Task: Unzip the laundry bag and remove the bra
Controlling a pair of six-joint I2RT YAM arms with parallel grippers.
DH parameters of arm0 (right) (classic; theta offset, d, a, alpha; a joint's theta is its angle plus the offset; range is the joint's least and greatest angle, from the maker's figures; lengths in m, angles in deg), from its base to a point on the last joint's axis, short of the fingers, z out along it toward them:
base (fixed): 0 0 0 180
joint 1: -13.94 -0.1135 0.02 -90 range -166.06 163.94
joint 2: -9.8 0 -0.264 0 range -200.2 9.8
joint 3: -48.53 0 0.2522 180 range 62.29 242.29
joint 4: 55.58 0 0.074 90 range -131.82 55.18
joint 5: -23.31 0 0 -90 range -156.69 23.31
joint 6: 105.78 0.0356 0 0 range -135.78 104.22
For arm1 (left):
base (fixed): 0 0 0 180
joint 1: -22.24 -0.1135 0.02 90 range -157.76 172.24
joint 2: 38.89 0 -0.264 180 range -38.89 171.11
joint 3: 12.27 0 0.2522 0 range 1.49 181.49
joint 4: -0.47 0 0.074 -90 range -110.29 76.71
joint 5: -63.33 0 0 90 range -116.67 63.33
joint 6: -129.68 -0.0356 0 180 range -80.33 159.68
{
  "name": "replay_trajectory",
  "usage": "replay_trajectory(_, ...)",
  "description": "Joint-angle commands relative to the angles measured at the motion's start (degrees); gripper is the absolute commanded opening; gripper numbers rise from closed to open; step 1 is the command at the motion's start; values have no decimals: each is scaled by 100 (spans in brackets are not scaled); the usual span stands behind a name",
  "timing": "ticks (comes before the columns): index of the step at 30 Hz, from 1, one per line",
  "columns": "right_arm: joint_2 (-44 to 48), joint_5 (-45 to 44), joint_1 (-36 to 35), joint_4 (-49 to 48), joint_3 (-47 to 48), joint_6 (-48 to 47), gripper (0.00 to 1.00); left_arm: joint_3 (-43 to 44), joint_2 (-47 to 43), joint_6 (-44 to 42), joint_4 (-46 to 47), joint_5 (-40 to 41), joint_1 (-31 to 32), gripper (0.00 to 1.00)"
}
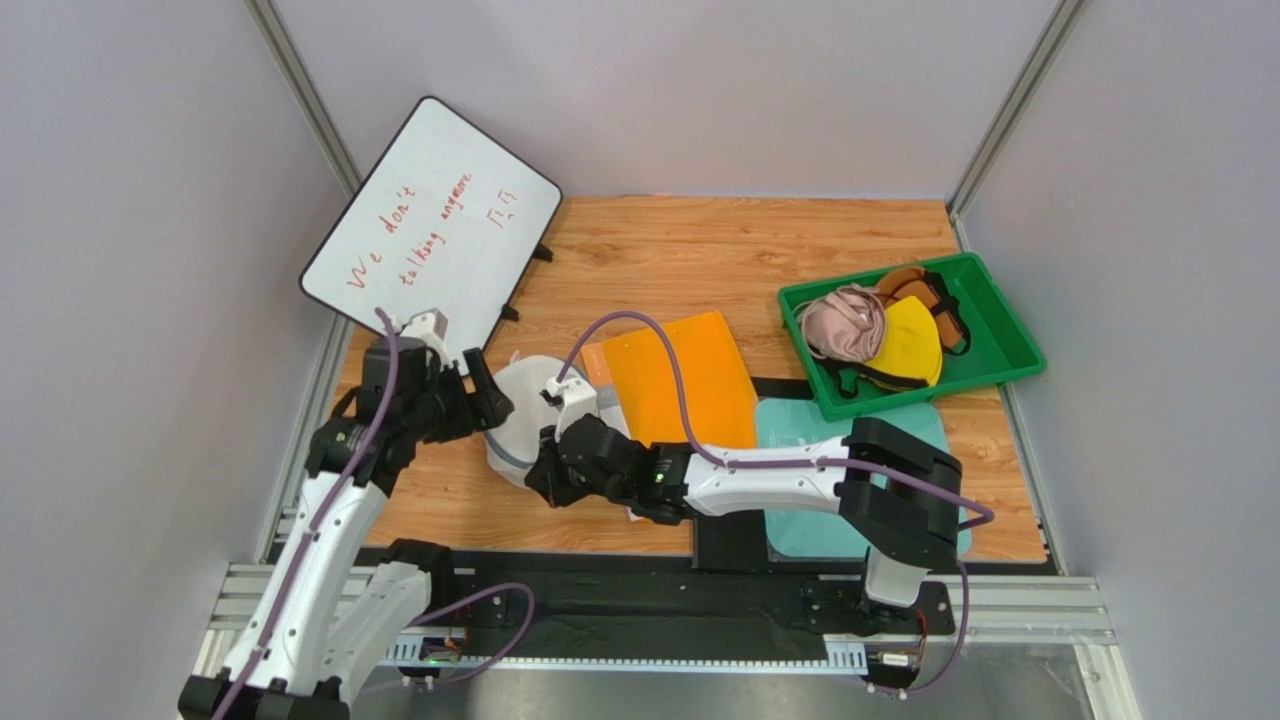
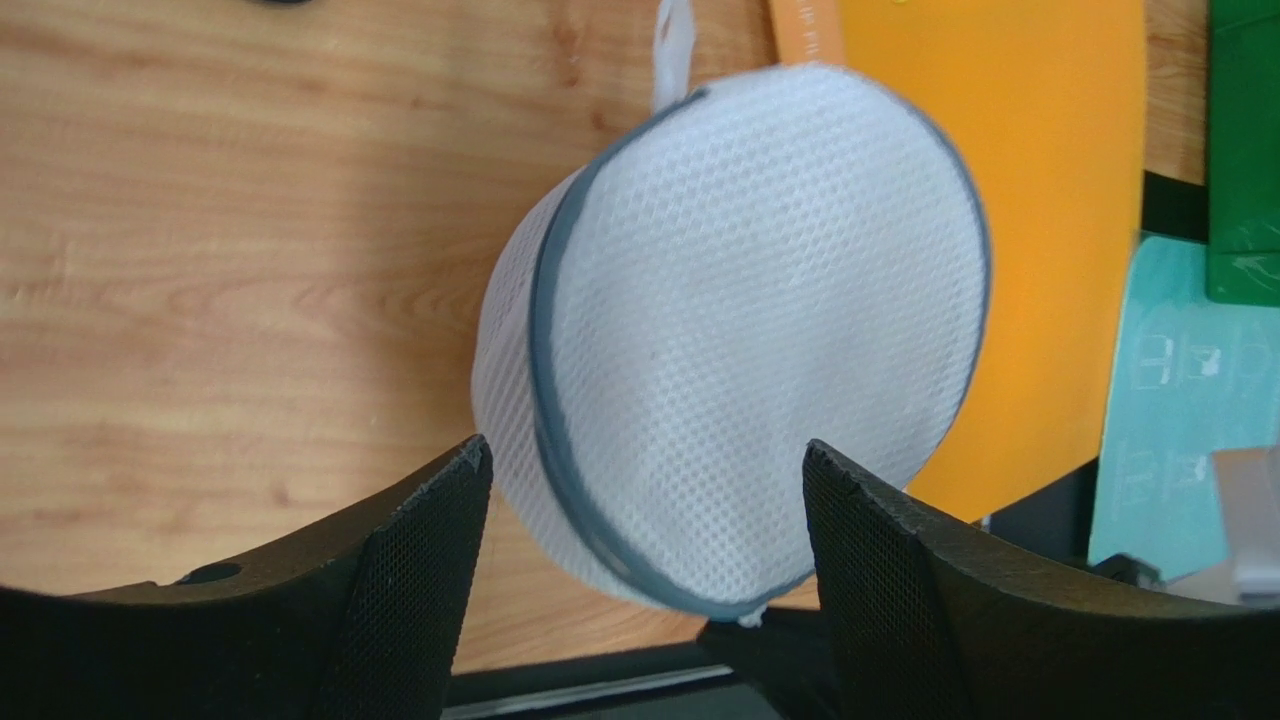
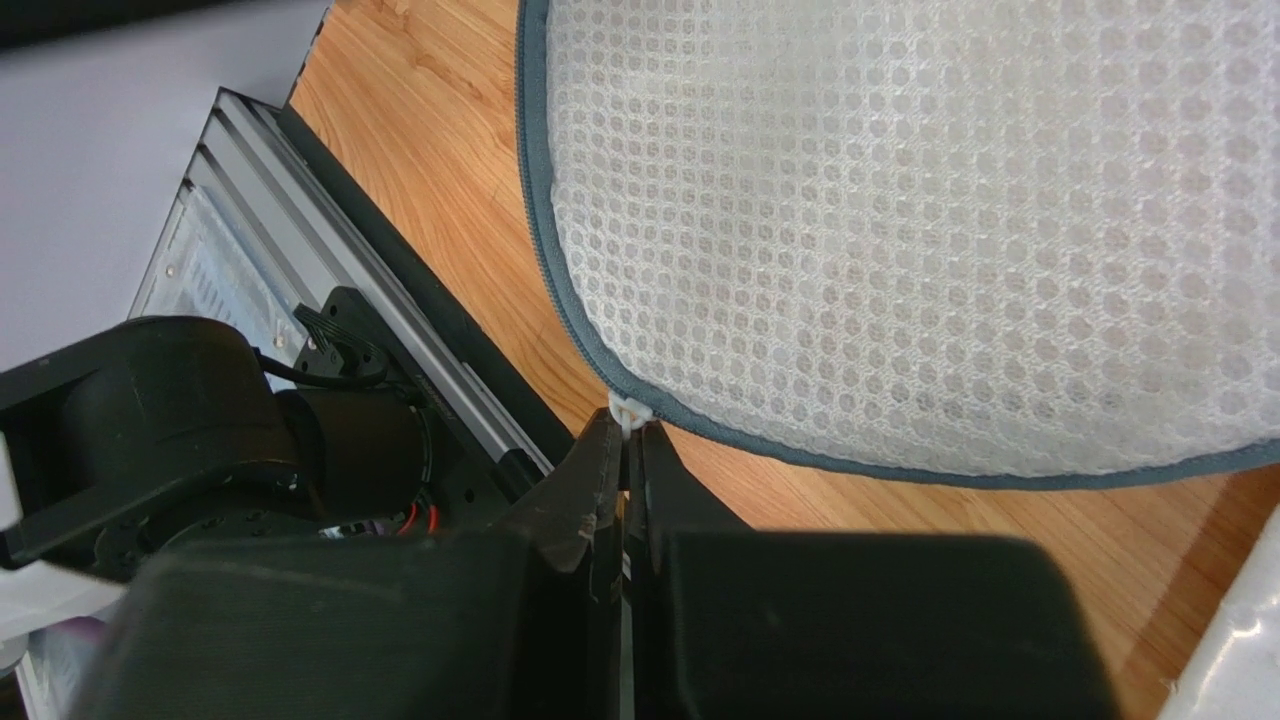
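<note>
The laundry bag (image 1: 522, 410), a round white mesh drum with a dark zipper rim, is tilted up on its edge on the wooden table. It also shows in the left wrist view (image 2: 751, 330) and the right wrist view (image 3: 932, 225). My left gripper (image 1: 481, 393) is open, with its fingers (image 2: 406, 570) on either side of the bag's lower edge and apart from it. My right gripper (image 3: 625, 428) is shut on the small white zipper pull (image 3: 630, 408) at the bag's near rim. The zipper looks closed. The mustard-brown bra is in the green tray.
A green tray (image 1: 1022, 360) at the right holds a pale pink, a bright yellow and a brownish garment. An orange sheet (image 1: 684, 375) and a teal mat (image 1: 812, 435) lie right of the bag. A whiteboard (image 1: 428, 218) leans at the back left.
</note>
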Motion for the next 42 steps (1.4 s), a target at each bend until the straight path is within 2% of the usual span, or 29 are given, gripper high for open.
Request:
replay_trajectory(1,-137,-186,-11,-2,407,142,0,-218,-595,534,-850,612,43,82)
replay_trajectory(3,-172,-230,-20,24,495,142,0,-288,-816,718,-850,516,70,98)
replay_trajectory(9,-164,-186,-11,-54,513,142,0,-657,-772,1017,-526,24,166,96)
replay_trajectory(12,-164,-116,-3,-107,469,133,0,-956,-816,1254,-113,-293,193,88)
replay_trajectory(14,-155,-72,-11,-151,451,124,0,-1071,-860,1378,151,-389,210,77)
replay_trajectory(15,-164,-55,-11,-160,442,133,0,-1088,-869,1413,213,-399,219,65)
replay_trajectory(18,-146,-37,-11,-187,425,115,0,-1106,-852,1431,336,-346,211,44)
replay_trajectory(23,-102,16,-11,-196,372,98,0,-1141,-580,1361,512,-434,219,24)
replay_trajectory(27,-32,-2,-11,-196,258,80,0,-1106,-447,1264,591,-381,211,1)
replay_trajectory(42,311,-195,6,-152,-498,142,0,-570,203,851,653,-258,210,0)
